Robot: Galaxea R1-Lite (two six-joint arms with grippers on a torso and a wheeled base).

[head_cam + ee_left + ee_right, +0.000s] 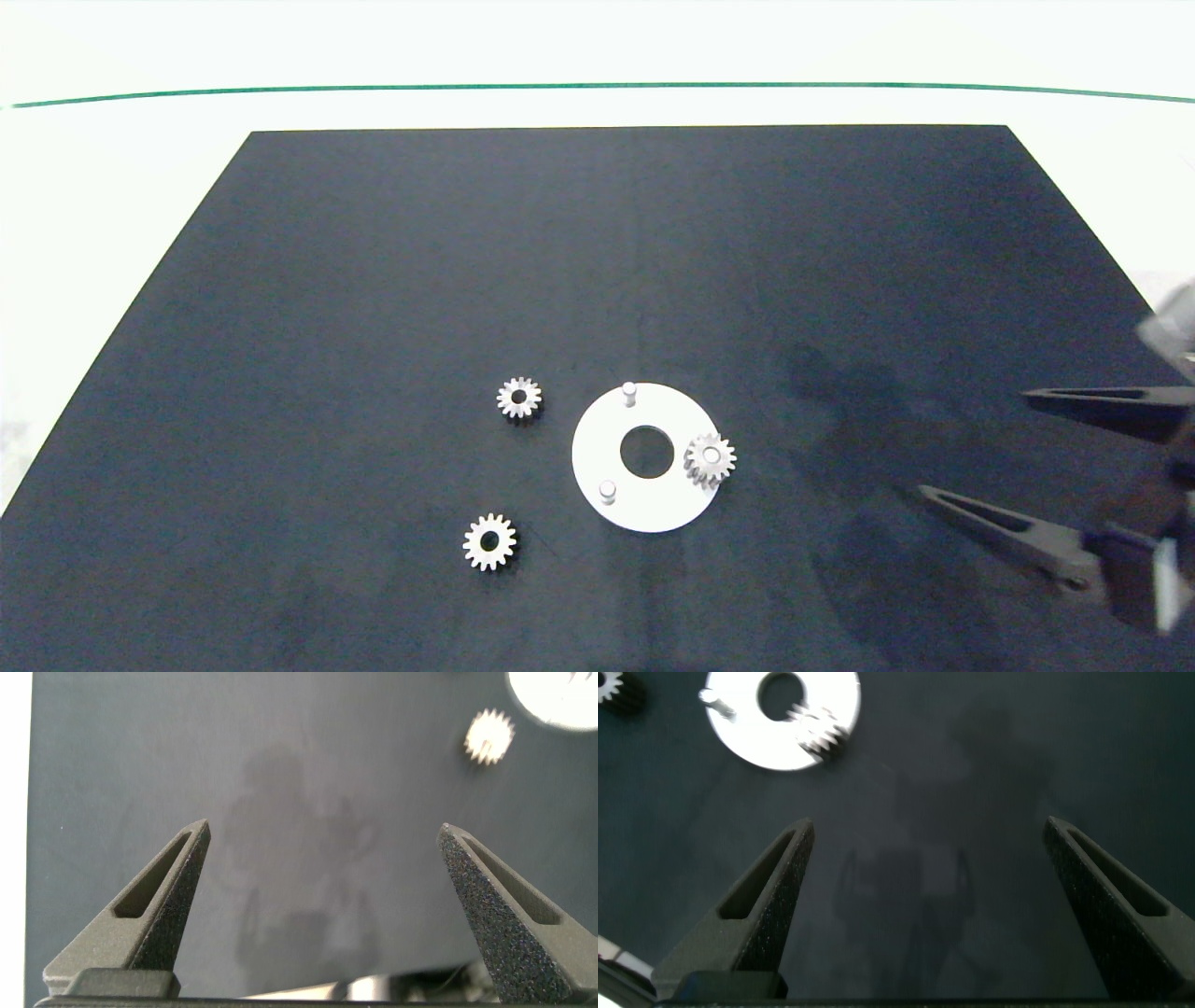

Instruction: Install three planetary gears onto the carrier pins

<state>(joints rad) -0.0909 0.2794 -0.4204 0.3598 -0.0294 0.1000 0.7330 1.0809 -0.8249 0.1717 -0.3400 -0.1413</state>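
Note:
The white carrier disc (653,509) lies flat on the black mat, right of centre. Two bare carrier pins (628,393) (608,490) stand on it. One planetary gear (709,457) sits on the disc's right side, over the third pin. Two loose planetary gears (519,399) (489,541) lie on the mat left of the disc. My right gripper (976,444) is open and empty, well to the right of the disc. Its wrist view shows the disc (747,742), the mounted gear (820,735) and the open gripper (929,822). My left gripper (323,829) is open over bare mat, with a loose gear (490,735) and the disc's edge (556,700) beyond it.
The black mat (373,280) covers most of the white table, and a green line (597,86) runs along the far side. Bare mat stretches behind and to both sides of the disc. The left arm does not show in the head view.

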